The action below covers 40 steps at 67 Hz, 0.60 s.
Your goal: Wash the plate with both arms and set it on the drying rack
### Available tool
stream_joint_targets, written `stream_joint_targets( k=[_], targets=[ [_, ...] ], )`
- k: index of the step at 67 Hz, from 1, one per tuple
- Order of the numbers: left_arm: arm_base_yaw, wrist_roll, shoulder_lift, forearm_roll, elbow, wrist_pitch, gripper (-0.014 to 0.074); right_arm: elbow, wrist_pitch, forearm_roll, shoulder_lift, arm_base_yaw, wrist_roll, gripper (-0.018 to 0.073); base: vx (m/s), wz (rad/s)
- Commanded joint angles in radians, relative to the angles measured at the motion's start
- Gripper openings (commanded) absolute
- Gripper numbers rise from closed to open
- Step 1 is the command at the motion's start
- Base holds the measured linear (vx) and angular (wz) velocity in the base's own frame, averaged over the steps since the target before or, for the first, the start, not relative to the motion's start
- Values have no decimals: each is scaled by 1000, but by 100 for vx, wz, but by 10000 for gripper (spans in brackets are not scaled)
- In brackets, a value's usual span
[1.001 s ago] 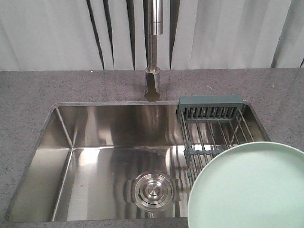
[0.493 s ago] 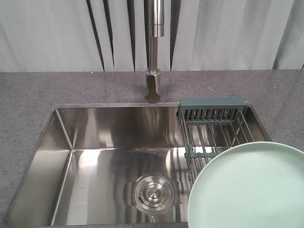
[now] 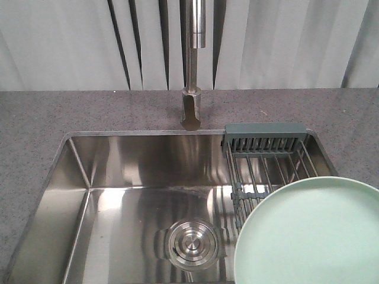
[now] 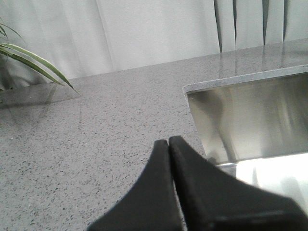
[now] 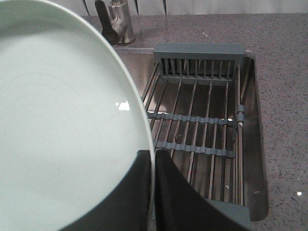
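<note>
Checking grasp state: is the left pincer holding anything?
No, the left pincer is shut with nothing between its tips, over the grey countertop.

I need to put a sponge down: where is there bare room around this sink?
The counter left of the sink is bare up to the plant leaves. The sink floor around the drain is free. The right end is crowded: the drying rack spans it, rods bare, with the plate held close by.

Left jaws pressed together, nothing between them. Right jaws clamped on rim of plate (image 5: 62, 120), tips angled upward.
</note>
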Motion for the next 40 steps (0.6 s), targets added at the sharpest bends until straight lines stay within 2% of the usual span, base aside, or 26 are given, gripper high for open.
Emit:
stream_joint_targets(
  k=[1,40],
  targets=[
    [-6,-7,-13,-2,-21,-73,-7,-24,-71,12,11,-5,-2,-1,1,0],
    [-6,-7,-13,-2,-21,-73,-7,-24,-71,12,11,-5,-2,-1,0,0]
  ],
)
